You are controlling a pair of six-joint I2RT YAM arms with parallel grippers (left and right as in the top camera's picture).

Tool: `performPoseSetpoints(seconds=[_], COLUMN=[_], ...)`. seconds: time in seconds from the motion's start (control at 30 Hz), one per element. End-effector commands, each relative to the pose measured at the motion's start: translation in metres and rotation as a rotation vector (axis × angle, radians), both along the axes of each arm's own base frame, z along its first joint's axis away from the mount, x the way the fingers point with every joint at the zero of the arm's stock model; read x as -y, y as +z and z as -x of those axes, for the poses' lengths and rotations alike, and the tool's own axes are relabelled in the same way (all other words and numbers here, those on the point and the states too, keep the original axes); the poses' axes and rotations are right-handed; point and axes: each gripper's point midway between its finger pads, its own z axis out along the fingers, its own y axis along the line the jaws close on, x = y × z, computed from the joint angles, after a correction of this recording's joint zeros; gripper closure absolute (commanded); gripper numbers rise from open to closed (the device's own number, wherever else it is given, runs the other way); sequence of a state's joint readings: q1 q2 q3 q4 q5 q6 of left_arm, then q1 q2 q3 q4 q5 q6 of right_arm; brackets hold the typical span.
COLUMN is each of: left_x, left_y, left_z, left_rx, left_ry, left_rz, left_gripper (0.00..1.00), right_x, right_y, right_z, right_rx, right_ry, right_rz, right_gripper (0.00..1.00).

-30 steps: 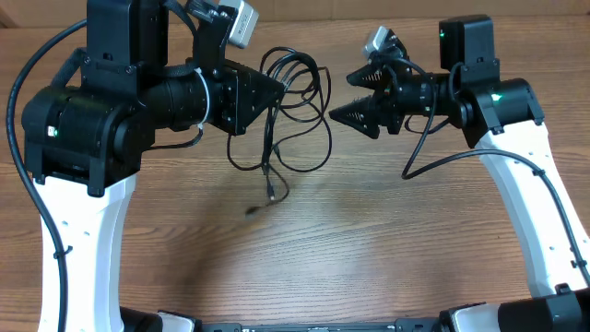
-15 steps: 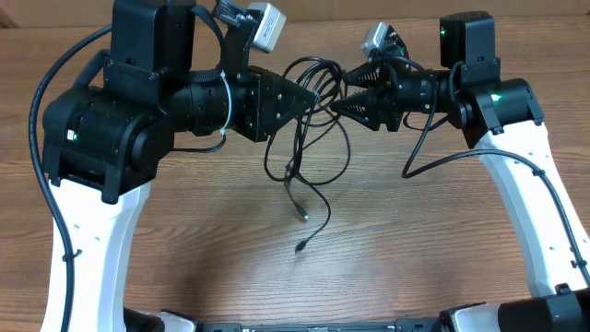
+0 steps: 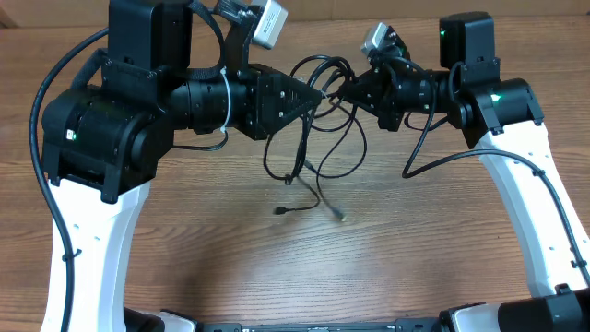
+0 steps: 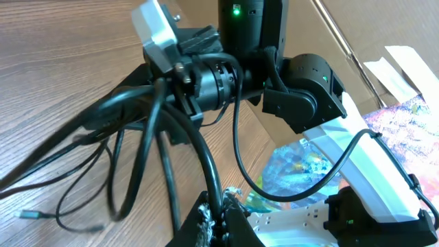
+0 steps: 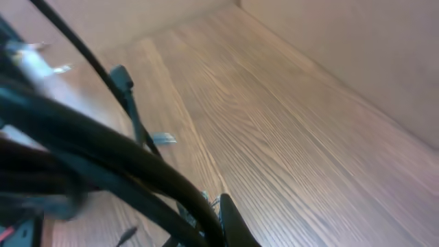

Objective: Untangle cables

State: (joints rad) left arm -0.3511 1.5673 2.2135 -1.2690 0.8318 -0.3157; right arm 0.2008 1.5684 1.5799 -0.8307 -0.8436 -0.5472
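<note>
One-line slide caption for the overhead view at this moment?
Left hand and right hand meet, both shut on the tangle of thin black cables, loops trailing toward the wooden table.

Over the far middle of the table (image 3: 415, 258), left gripper (image 3: 316, 95) on the left, right gripper (image 3: 345, 89) on the right, tips almost meeting; between them, cables (image 3: 324, 66) bunched, loops hanging toward the near side; further forward, two plug ends (image 3: 339, 216) side by side, low over the wood.
</note>
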Motion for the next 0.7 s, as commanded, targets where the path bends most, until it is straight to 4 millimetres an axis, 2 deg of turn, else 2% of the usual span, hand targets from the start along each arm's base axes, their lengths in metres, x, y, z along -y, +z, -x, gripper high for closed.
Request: performPoseSetpoints(seconds=[0.0, 0.13, 0.43, 0.57, 0.67], left_x=[-0.003, -0.01, -0.027, -0.038, -0.046], left_y=[0.01, 0.011, 0.004, 0.001, -0.001], left_z=[0.004, 0.001, -0.003, -0.006, -0.008], left_rx=[0.018, 0.024, 0.012, 0.0, -0.012], left_ry=[-0.01, 0.013, 0.057, 0.088, 0.114], left_rz=[0.028, 0.027, -0.001, -0.015, -0.018], left_gripper=[0.96, 0.96, 0.96, 0.96, 0.96], right_x=[0.02, 0.04, 0.068, 0.089, 0.112], right_y=[-0.012, -0.02, -0.022, -0.022, -0.021], right_z=[-0.017, -0.025, -0.035, -0.042, -0.048], right_rx=[0.013, -0.004, -0.037, -0.064, -0.097], right_ry=[-0.122, -0.197, -0.279, -0.349, -0.43], right_rz=[0.107, 0.16, 0.153, 0.137, 0.114], right_gripper=[0.96, 0.96, 0.96, 0.96, 0.96])
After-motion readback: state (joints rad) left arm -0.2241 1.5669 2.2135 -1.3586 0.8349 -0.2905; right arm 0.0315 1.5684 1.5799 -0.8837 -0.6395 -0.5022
